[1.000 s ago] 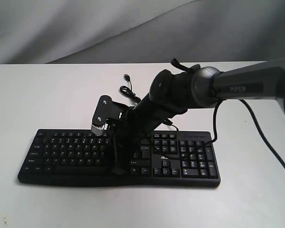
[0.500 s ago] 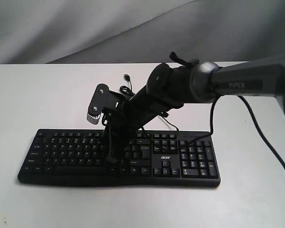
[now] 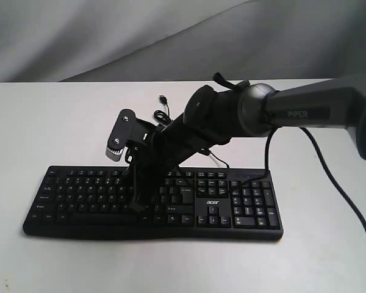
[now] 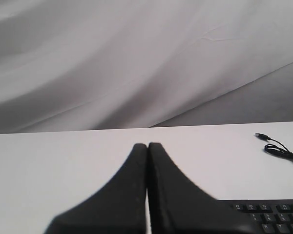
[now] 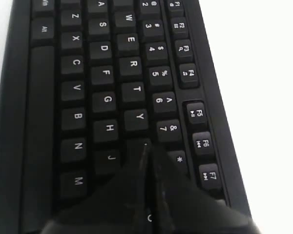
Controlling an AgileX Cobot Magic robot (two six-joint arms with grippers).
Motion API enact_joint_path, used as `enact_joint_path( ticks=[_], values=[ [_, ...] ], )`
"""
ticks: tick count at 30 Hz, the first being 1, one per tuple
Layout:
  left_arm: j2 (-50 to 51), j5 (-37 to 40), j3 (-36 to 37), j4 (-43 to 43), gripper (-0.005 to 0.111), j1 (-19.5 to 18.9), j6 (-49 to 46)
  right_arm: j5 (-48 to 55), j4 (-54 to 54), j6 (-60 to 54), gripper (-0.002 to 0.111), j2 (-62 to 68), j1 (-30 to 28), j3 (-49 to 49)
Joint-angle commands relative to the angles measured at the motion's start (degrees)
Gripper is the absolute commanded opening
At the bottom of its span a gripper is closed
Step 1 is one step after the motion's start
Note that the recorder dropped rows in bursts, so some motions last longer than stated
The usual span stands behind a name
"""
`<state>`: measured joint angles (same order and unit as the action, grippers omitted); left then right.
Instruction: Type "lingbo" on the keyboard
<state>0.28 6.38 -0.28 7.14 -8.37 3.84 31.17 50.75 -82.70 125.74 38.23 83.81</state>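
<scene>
The black keyboard (image 3: pixel 79 195) lies across the near part of the white table, with its small white acer logo (image 3: pixel 213 202) right of middle. My right gripper (image 3: pixel 137 207) reaches over it from the right, fingers shut and empty, tips pointing down at the letter keys. In the right wrist view the right gripper (image 5: pixel 145 146) covers the key just past Y (image 5: pixel 135 118), beside J (image 5: pixel 111 157); whether it presses the key I cannot tell. My left gripper (image 4: pixel 147 145) is shut and empty over bare table, with a corner of the keyboard (image 4: pixel 273 217) beside it.
The thin black USB cable (image 3: pixel 163 113) lies coiled on the table behind the keyboard, its plug end loose; the cable (image 4: pixel 278 148) also shows in the left wrist view. A grey cloth backdrop (image 3: pixel 110 36) hangs behind the white table (image 3: pixel 36 122).
My right arm has swung left over the last second, carrying the shut fingertips leftward along the letter keys. The keyboard has stayed in place.
</scene>
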Motion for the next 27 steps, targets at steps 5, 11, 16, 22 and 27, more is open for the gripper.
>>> enact_joint_path(
  ticks=[5, 11, 16, 22, 27],
  values=[
    [-0.3, -0.4, 0.3, 0.0, 0.001, 0.4, 0.1, -0.7, 0.8, -1.1, 0.0, 0.4, 0.0, 0.3],
    [-0.3, -0.4, 0.3, 0.0, 0.001, 0.4, 0.1, -0.8, 0.8, -1.1, 0.0, 0.5, 0.0, 0.3],
    [-0.3, -0.4, 0.3, 0.0, 0.001, 0.4, 0.1, -0.8, 0.7, -1.1, 0.0, 0.6, 0.0, 0.3],
    [-0.3, -0.4, 0.3, 0.0, 0.001, 0.4, 0.1, -0.6, 0.7, -1.1, 0.0, 1.8, 0.0, 0.3],
    [-0.3, -0.4, 0.3, 0.0, 0.001, 0.4, 0.1, -0.5, 0.7, -1.1, 0.0, 1.8, -0.1, 0.3]
  ],
)
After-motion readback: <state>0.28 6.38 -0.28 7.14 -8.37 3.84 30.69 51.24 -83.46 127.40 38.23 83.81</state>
